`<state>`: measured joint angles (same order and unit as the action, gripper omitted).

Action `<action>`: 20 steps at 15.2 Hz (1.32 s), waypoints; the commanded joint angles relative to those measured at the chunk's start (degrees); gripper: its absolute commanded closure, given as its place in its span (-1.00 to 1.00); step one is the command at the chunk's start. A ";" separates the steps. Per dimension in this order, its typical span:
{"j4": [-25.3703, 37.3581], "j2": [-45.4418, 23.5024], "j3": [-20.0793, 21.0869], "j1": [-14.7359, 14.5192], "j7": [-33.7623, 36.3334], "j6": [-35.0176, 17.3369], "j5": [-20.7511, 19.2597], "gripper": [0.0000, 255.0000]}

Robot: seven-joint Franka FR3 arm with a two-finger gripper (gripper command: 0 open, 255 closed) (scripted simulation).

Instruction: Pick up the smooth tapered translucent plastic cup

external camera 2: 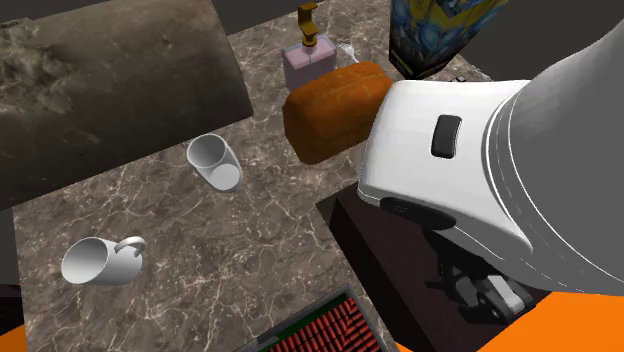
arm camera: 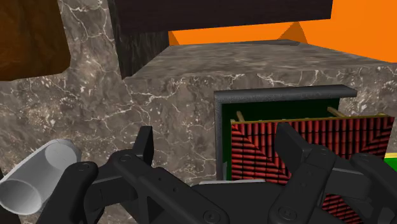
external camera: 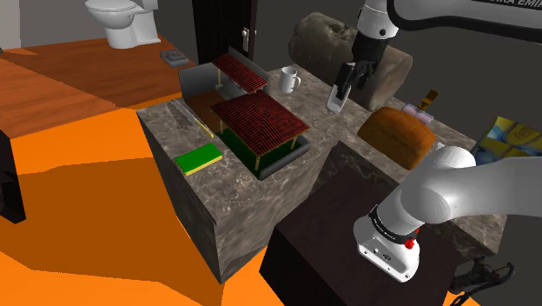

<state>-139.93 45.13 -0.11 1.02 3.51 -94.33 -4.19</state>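
— Black fingers come first from where I'm standing: the gripper has them spread wide, with nothing held in the gap.

— So where's the cup?

— Off to one side. The pale cup sits outside the gap, beyond the finger that's farther from the red ribbed rack. It's beside the gripper, not inside it.

— And on the counter?

— On the marble counter it's toward the far edge in the shoulder view, between the white mug and the orange-brown loaf. That's well away from the near corner with the green pad.

— Standing or tipped over?

— Standing, I think, mouth up and wider than its foot, though the slanted angles make that hard to swear to. If so, its long axis runs roughly along the fingers.

— What does the move need, then?

— By my reckoning, a sideways shift away from the rack until the cup is between the fingers. Then a drop and a squeeze across the taper. One arm only, so there's no choice of hand.
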 commanded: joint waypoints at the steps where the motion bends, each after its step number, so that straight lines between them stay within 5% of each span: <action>1: 0.00 0.00 0.00 0.00 0.00 0.00 0.00 -1.00; 11: 5.79 -16.93 -10.49 3.68 -9.07 -10.30 -3.13 -1.00; 20: 16.79 -35.47 -18.61 5.60 -18.45 -16.30 -0.04 -1.00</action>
<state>-124.81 11.98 -17.76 6.32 -13.55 -110.20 -4.82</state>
